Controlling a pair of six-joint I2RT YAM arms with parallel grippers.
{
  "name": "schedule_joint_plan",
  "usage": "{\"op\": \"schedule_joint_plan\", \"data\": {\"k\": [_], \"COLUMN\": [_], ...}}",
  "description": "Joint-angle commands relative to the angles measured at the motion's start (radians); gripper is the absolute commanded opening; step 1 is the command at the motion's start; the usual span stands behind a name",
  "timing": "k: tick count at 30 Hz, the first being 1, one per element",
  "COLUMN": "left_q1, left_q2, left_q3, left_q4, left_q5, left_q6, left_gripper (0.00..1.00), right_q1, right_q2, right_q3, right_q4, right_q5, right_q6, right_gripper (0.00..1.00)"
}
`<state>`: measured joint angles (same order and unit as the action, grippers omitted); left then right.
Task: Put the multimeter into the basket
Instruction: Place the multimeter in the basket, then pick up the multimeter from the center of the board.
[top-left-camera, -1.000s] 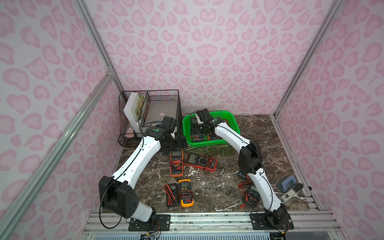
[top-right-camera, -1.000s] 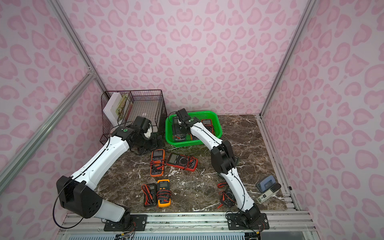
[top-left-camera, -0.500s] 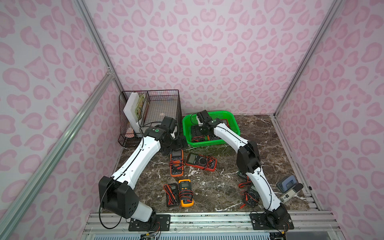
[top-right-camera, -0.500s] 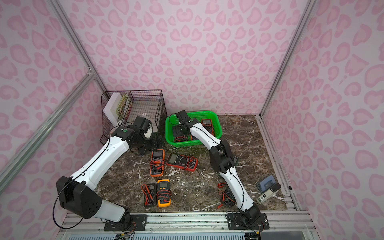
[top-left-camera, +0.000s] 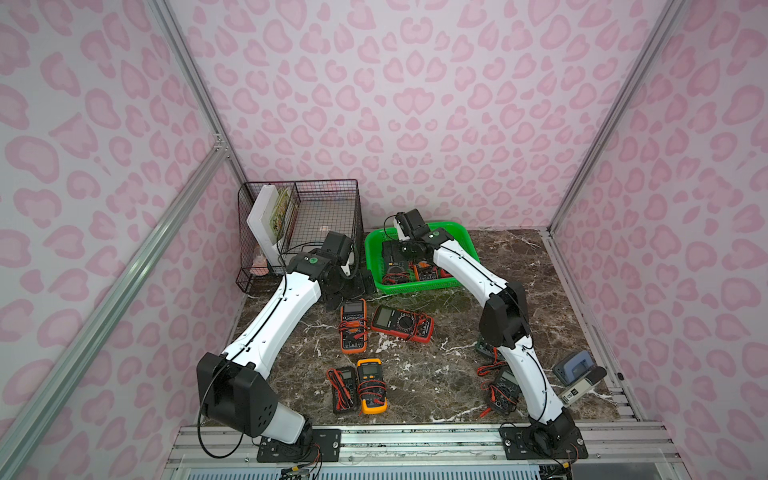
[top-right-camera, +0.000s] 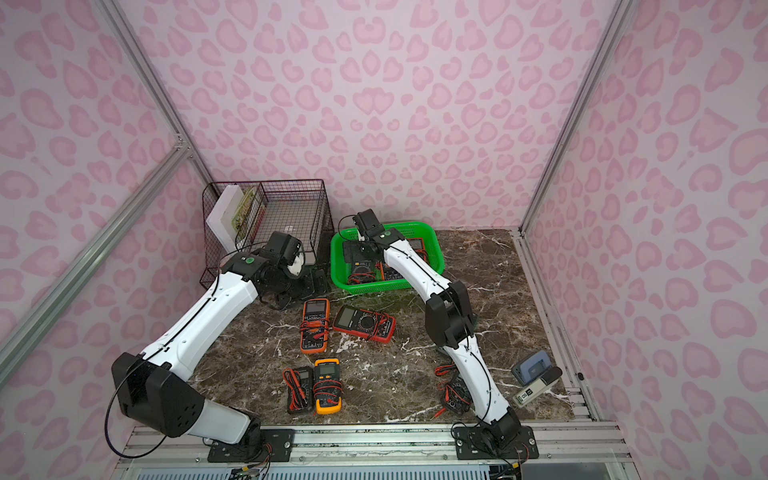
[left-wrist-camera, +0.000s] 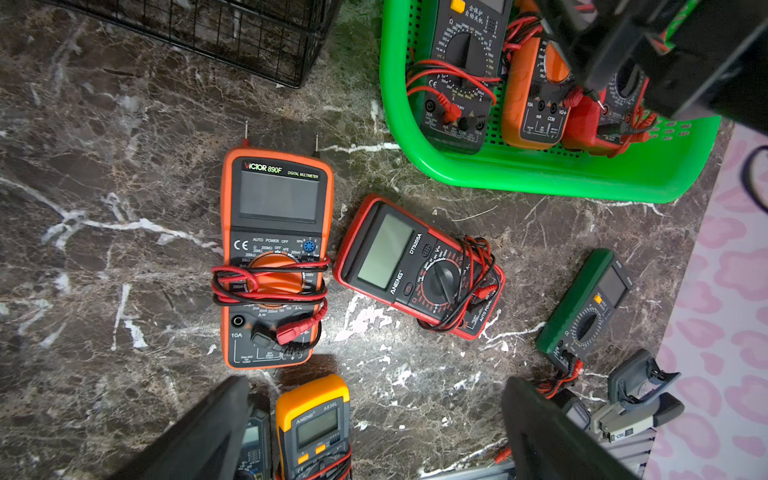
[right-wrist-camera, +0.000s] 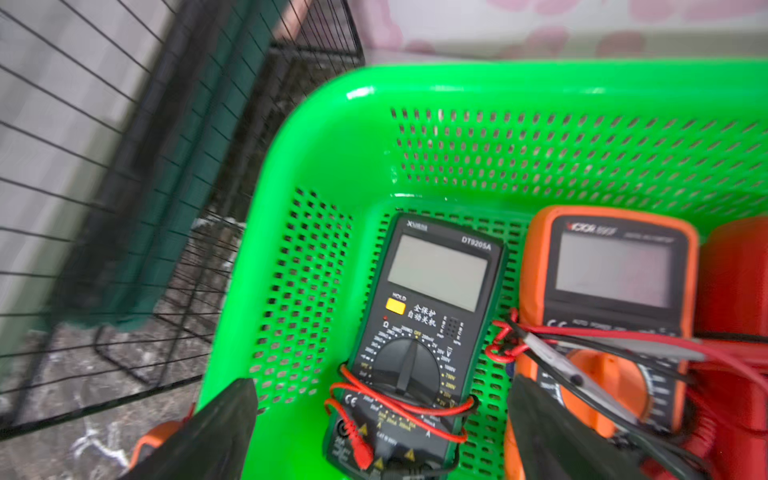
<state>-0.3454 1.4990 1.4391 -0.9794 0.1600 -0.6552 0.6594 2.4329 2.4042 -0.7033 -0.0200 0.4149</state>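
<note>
Opened right gripper wide over green basket, let go of black multimeter, now flat inside beside orange meter, nothing held; kept left gripper wide, empty near loose Victor meter; placement done, more pending.

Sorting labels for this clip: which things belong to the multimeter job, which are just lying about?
Job: bright green perforated plastic basket; orange rectangular multimeter; red rectangular multimeter; yellow rectangular multimeter.
Lying about: black wire-mesh rack; white flat board; blue-grey plastic device.
</note>
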Motion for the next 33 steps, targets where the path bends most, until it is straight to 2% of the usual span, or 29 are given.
{"op": "schedule_joint_plan", "data": {"k": [1, 5, 12, 19, 25, 33], "left_q1": [0.002, 0.002, 0.002, 0.002, 0.002, 0.002], "left_q2": [-0.007, -0.012, -0.032, -0.043, -0.059, -0.083], "left_q3": [0.009, 0.008, 0.008, 0.0, -0.016, -0.029], "left_q4": [0.009, 0.007, 0.006, 0.007, 0.001, -0.022], "left_q5": [-0.001, -0.002, -0.005, 0.001, 0.006, -0.006], "left_q6": [0.003, 0.005, 0.003, 0.0, -0.001, 0.002], "left_gripper": [0.98, 0.99, 0.98, 0.99, 0.99, 0.99], "right_q1": [0.002, 0.006, 0.012, 0.015, 0.016, 0.015], "right_q2": [-0.043, -0.122, -0.432, -0.634, -0.677, -0.613], "right_q3": [-0.01, -0.097, -0.585, -0.935, -1.108, -1.114], "right_q4": [-0.021, -0.039, 0.122, 0.208, 0.293, 0.367], "right_q5": [-0.01, -0.019, -0.016, -0.053, -0.11, -0.13], "right_q6": [-0.011, -0.024, -0.024, 0.013, 0.019, 0.018], "right_gripper": [0.99, 0.99, 0.99, 0.99, 0.99, 0.99]}}
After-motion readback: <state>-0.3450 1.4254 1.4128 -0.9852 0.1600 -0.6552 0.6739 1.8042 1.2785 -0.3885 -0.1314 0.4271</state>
